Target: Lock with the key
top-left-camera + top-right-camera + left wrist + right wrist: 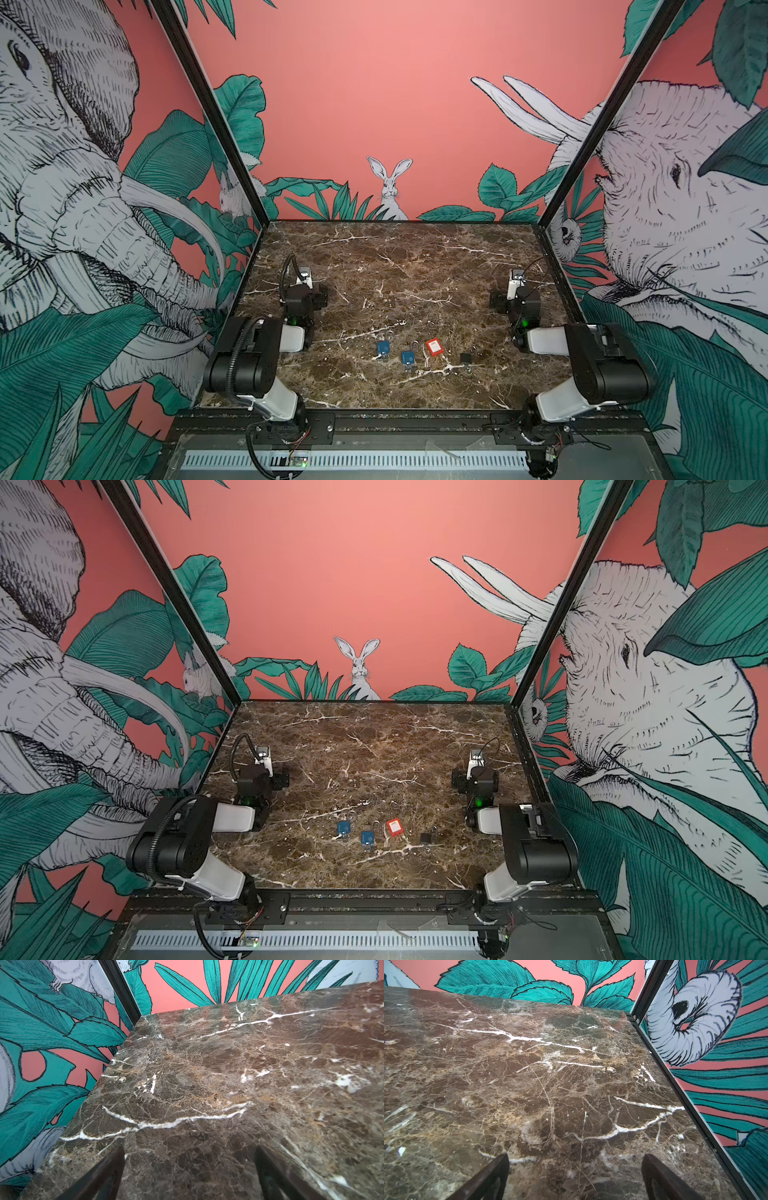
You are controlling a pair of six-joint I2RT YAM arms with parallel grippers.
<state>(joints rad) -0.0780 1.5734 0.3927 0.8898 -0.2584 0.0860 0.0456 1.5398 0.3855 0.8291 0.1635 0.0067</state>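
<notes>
Red padlock point(433, 347), black padlock point(466, 358), blue padlocks point(407, 357), marble table point(395, 266)

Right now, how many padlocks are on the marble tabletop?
4, in a row near the front: a blue square padlock leftmost, a second blue padlock, a red rectangular padlock, a small black padlock rightmost.

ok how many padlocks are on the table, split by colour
blue padlocks: 2
red padlock: 1
black padlock: 1
total: 4
</notes>
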